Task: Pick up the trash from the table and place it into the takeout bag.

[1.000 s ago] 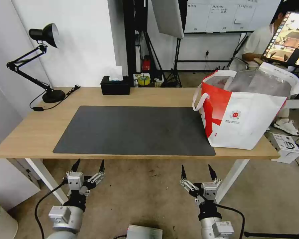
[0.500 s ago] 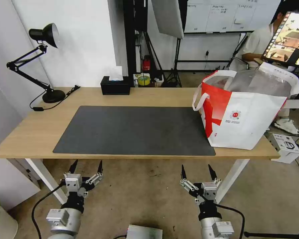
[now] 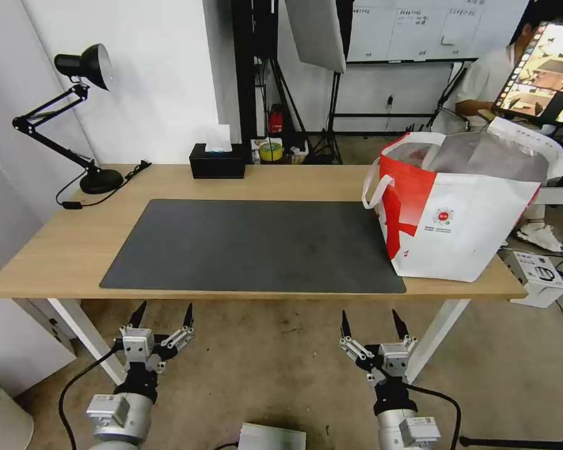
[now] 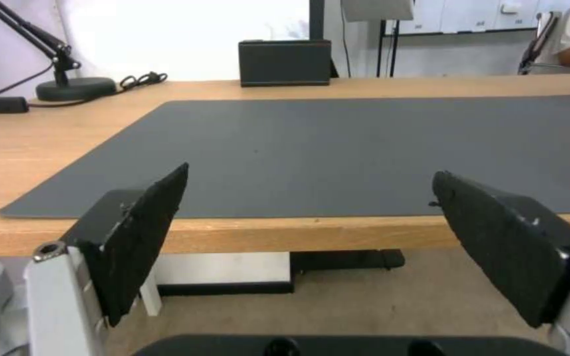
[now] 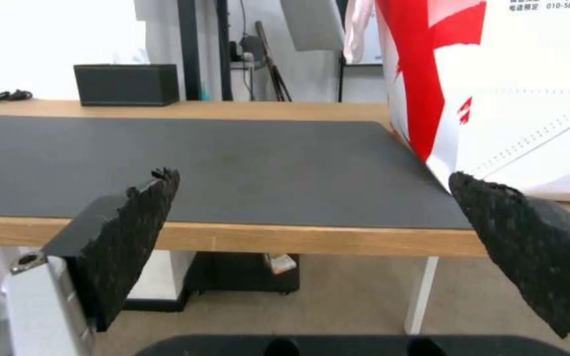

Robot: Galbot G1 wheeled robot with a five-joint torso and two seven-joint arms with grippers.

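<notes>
The table [image 3: 75, 244] is a long light-wood desk with a dark-grey mat [image 3: 256, 244] lying bare on it. The trash bin is on the floor at far left. At the table's right end stands the white-and-red takeout bag [image 3: 463, 231], upright with its silver-lined mouth open; its side also appears in the right wrist view [image 5: 496, 99]. My left gripper [image 3: 166, 307] [image 4: 309, 173] is held open in front of the table's front edge on the left, a little above table-top height, holding nothing. Further right, my right gripper [image 3: 369, 315] [image 5: 312, 175] is open and holds nothing, at the same height, just left of the bag.
A black desk lamp [image 3: 84, 62] stands at the table's far left corner with its cable beside it. A black tissue box [image 3: 217, 161] sits at the far edge. White table legs [image 3: 438, 337] flank the arms. A small white box [image 3: 535, 275] lies on the floor at right.
My left gripper has drifted a little left since one second ago. The right gripper, the bag and the table stand as before.
</notes>
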